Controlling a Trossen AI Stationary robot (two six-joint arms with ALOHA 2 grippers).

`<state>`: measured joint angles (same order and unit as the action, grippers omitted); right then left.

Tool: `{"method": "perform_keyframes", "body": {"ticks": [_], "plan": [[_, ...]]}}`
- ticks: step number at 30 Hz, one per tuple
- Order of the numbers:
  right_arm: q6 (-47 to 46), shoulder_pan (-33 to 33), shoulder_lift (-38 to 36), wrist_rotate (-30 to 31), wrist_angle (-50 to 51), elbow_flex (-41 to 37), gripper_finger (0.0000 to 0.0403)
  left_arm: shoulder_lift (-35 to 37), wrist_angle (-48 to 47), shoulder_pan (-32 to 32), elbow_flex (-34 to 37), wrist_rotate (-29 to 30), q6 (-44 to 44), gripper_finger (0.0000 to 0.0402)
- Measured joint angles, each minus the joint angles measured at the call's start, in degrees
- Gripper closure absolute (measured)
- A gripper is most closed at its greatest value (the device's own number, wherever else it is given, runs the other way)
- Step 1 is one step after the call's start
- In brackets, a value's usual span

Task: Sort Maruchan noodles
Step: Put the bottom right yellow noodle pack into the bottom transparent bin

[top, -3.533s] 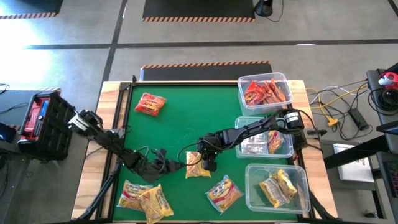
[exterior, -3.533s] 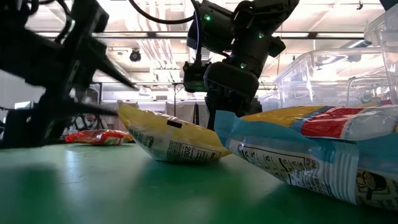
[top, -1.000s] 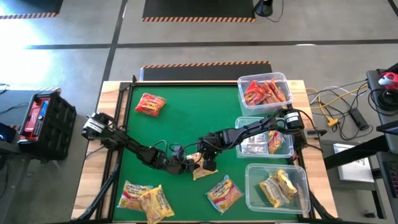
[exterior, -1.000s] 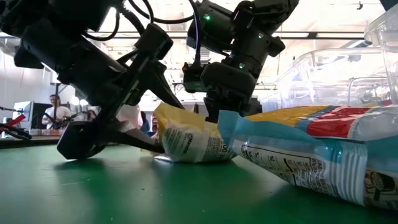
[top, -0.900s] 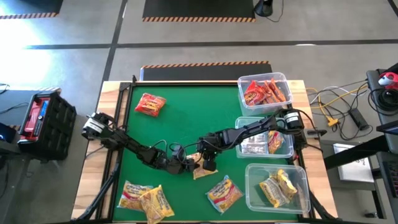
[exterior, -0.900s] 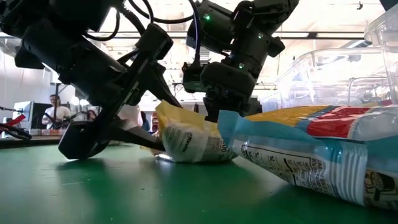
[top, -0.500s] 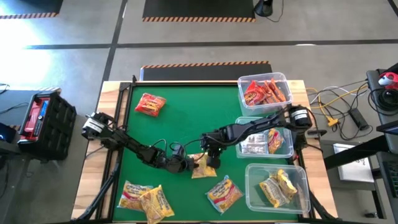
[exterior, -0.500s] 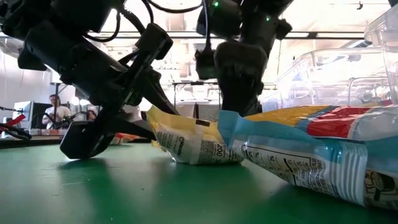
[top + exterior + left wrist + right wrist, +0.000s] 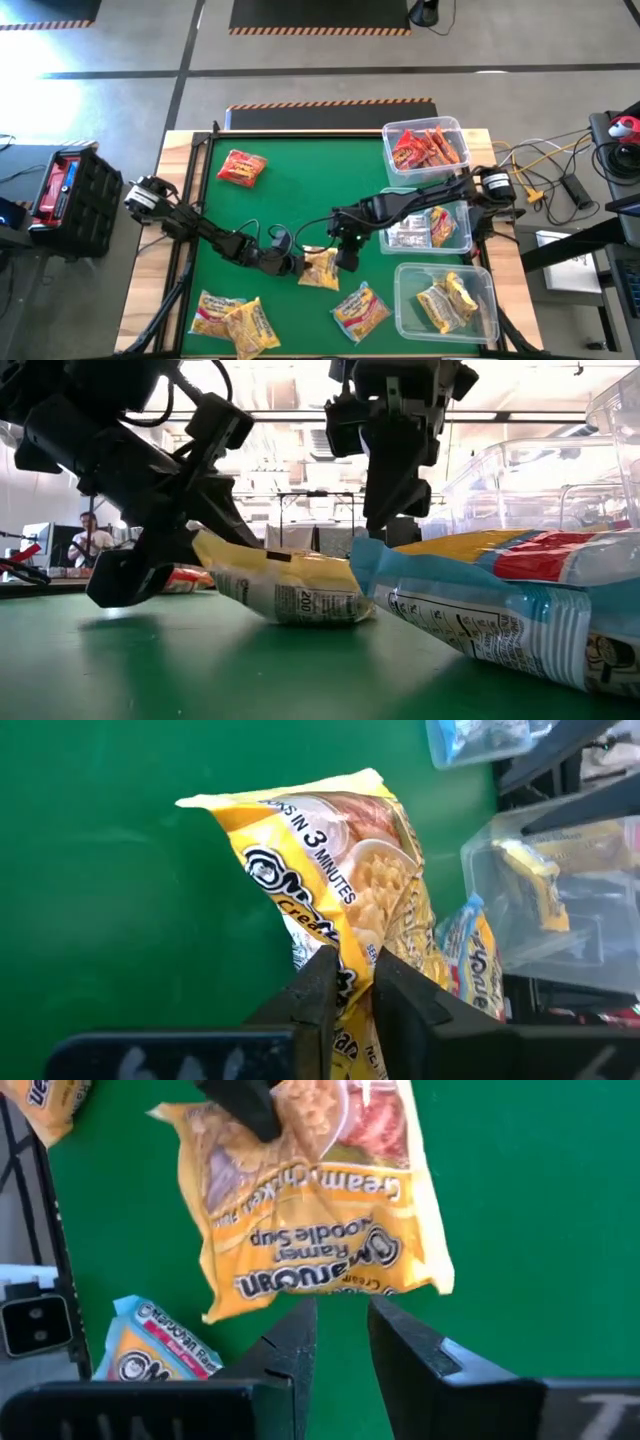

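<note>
The yellow noodle packet [image 9: 320, 270] lies near the middle of the green counter [image 9: 290, 200], a bit toward the near side. The left claw [image 9: 345, 982] is pinched tight on one edge of the packet, with both fingers squeezing the thin wrapper. The right claw [image 9: 335, 1330] hangs just above the packet with its fingers a little apart and nothing in them.

The packet looks light and crinkly. The wrapper is thin and probably slippery, and the noodle block inside could crack if squeezed hard. The flat sealed edge looks like the best place to hold it, gripped gently.

A blue and yellow packet [image 9: 358, 310] lies nearby. The clear bins [image 9: 445, 300] sit along the right side.
</note>
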<state>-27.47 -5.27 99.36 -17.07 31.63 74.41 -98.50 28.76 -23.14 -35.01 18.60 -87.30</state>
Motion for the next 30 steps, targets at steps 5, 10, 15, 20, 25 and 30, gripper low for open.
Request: {"method": "perform_keyframes", "body": {"ticks": [5,10,15,20,25,30], "plan": [[-3.1,-0.7,1.6,0.0,-3.1,0.0,0.0343,0.0,1.2,-0.1,-0.4,-1.8,1.9,0.0359],[-6.1,-1.2,3.4,-0.1,-6.5,0.0,0.0369,0.1,1.2,0.4,-0.5,-1.8,2.5,0.0316],[-7.4,-1.9,5.8,-2.9,-6.7,-0.1,0.0386,0.1,1.2,0.4,-0.5,-2.2,2.6,0.0267],[-8.3,-2.5,7.6,-4.6,-7.3,-0.2,0.0394,0.1,1.2,0.4,-0.5,-2.2,2.6,0.0235],[-7.5,-2.3,8.7,-4.5,-10.5,-0.6,0.0394,0.7,1.0,0.4,-0.5,-4.3,3.9,0.0220],[-5.6,-2.2,11.1,-4.8,-11.6,-1.3,0.0394,3.3,-1.3,0.3,-0.4,-7.1,4.8,0.0218]]}}
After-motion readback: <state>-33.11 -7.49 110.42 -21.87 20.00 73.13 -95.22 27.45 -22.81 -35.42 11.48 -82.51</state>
